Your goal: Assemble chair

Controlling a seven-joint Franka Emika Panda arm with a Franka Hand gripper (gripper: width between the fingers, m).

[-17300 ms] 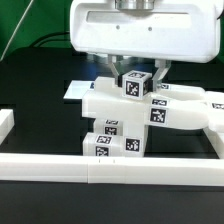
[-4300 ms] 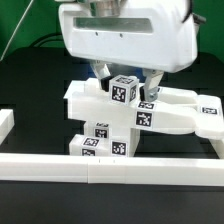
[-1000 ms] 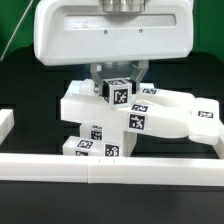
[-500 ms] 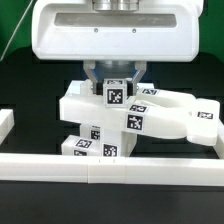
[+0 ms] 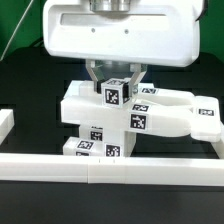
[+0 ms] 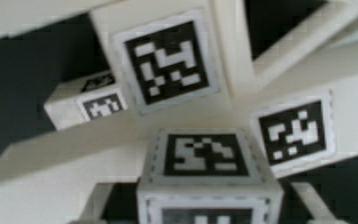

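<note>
White chair parts [image 5: 150, 118] on black table [image 5: 30, 200]

The boxy white end effector [image 5: 117, 88] hangs straight down from the exterior view's top, its two dark fingers [image 5: 96, 74] pointing downward and clamped on opposite sides of a small white tagged block [image 5: 113, 94].

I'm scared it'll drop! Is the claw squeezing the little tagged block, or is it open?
Squeezing: the gripper has one finger on each side of the small tagged block.
</note>
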